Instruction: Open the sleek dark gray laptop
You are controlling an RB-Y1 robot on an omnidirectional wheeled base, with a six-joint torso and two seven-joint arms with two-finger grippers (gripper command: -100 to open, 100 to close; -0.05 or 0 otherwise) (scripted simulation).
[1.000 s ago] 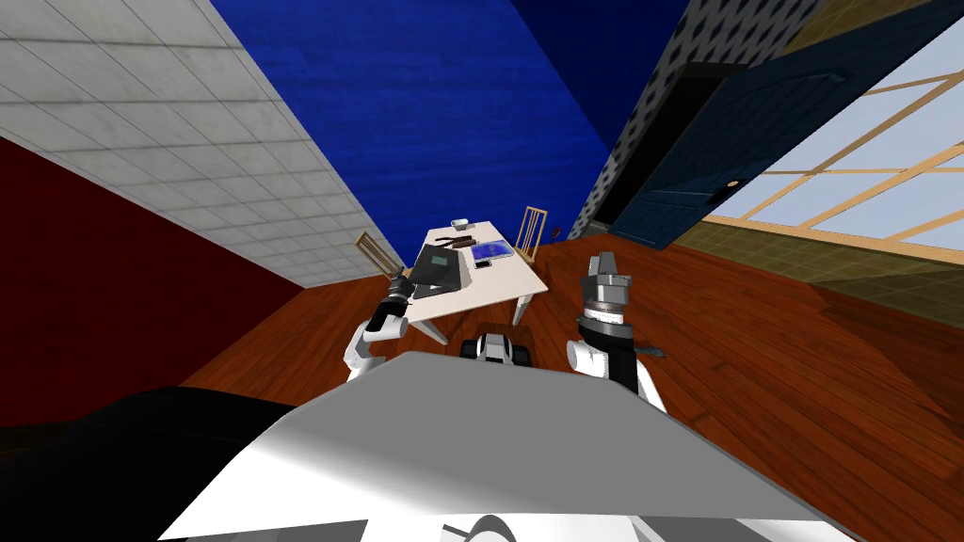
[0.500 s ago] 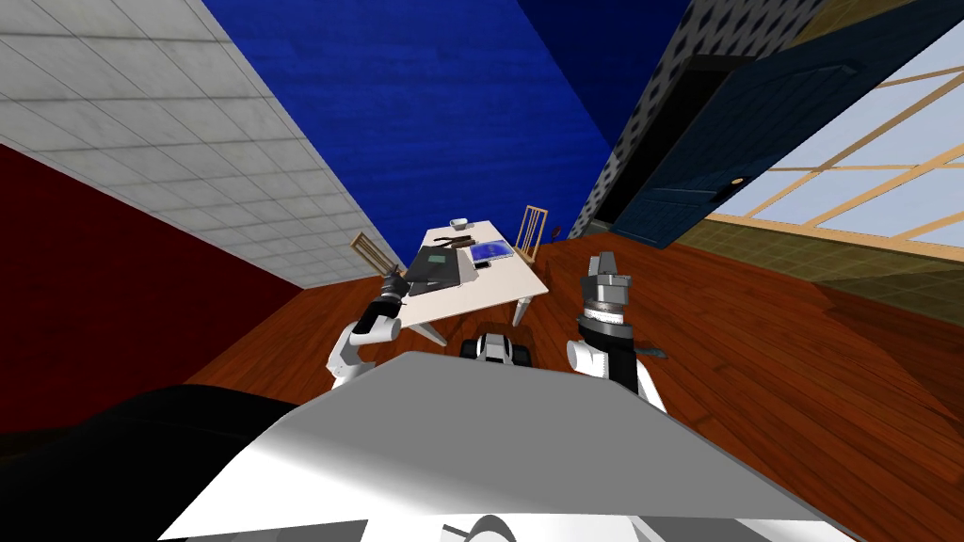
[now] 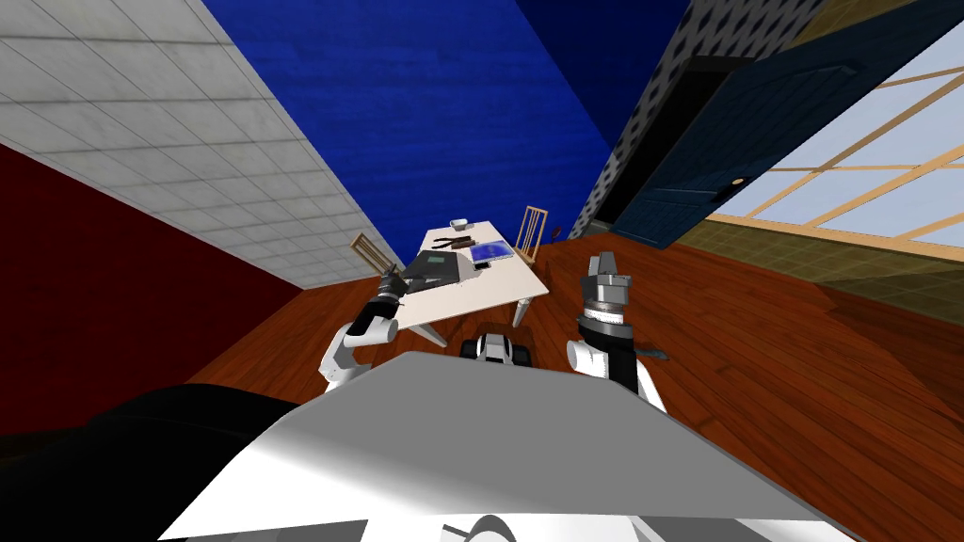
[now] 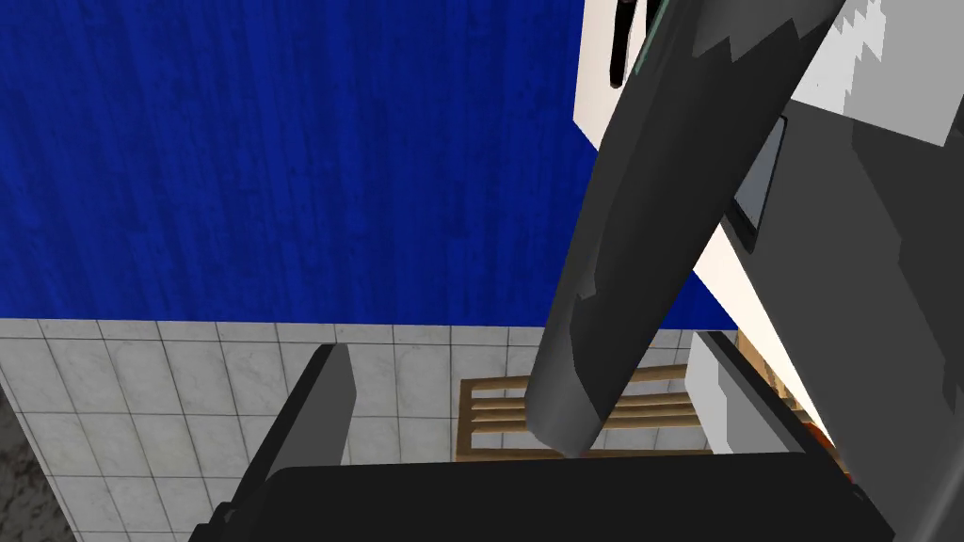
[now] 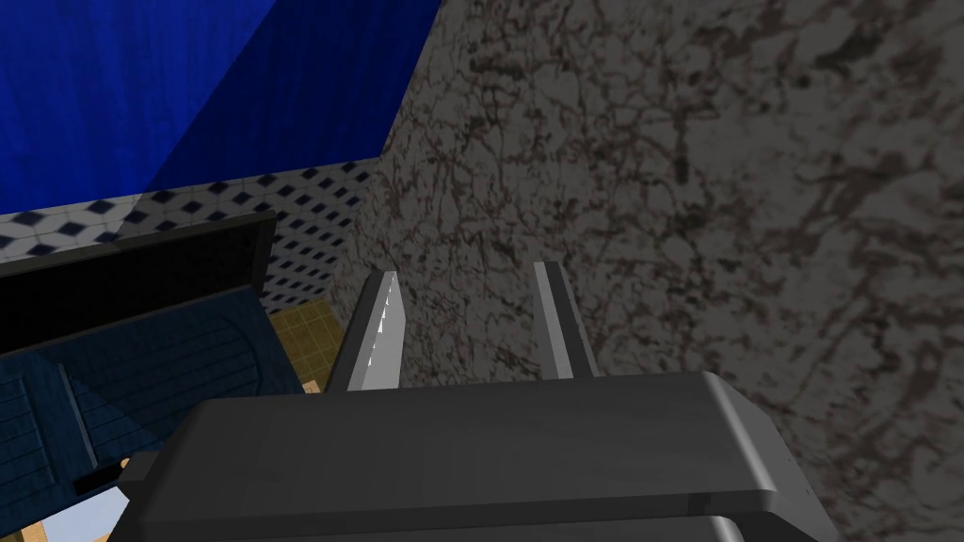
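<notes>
The dark grey laptop (image 3: 433,268) lies on the near left part of the white table (image 3: 480,287), with a small green patch on its lid. My left gripper (image 3: 395,278) is at the laptop's near left corner. In the left wrist view the lid's dark rounded edge (image 4: 640,235) runs between the wide-apart fingers (image 4: 320,414) of my left gripper (image 4: 516,343) without being pressed. Beside it lies the laptop's lighter grey inner face (image 4: 847,282), so the lid stands partly raised. My right gripper (image 3: 603,259) is held up right of the table, and in its wrist view the right gripper (image 5: 467,271) holds nothing.
A blue flat thing (image 3: 490,251), a white bowl (image 3: 460,223) and a dark tool (image 3: 454,243) lie further back on the table. Wooden chairs stand at its left (image 3: 374,252) and far right (image 3: 532,231). A dark blue door (image 3: 715,179) stands open to the right.
My left arm has swung out to the left with its hand still at the laptop's corner. The laptop's outline looks shorter, as its lid tilts up. The right arm is still.
</notes>
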